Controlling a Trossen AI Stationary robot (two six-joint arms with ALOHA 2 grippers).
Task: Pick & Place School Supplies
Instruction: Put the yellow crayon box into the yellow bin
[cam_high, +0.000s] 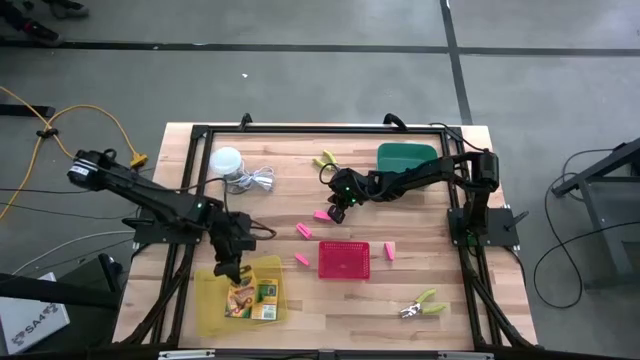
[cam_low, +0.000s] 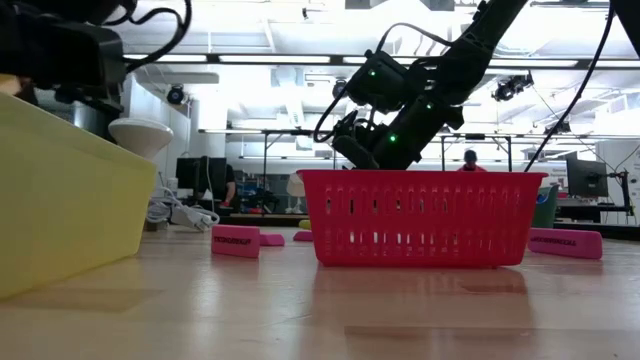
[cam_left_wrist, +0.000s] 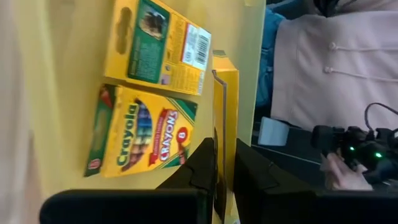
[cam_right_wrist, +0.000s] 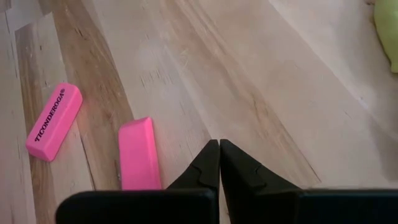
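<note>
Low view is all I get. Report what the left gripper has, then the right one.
Observer: The left gripper has its jaws shut on a crayon box standing on edge, over the yellow tray.
Operator: Give me the tray's contents.
Observer: Two flat crayon boxes lie in it, side by side.
Operator: Now the right.
Observer: The right gripper is shut on nothing; two pink erasers lie on the wood next to its tips.
</note>
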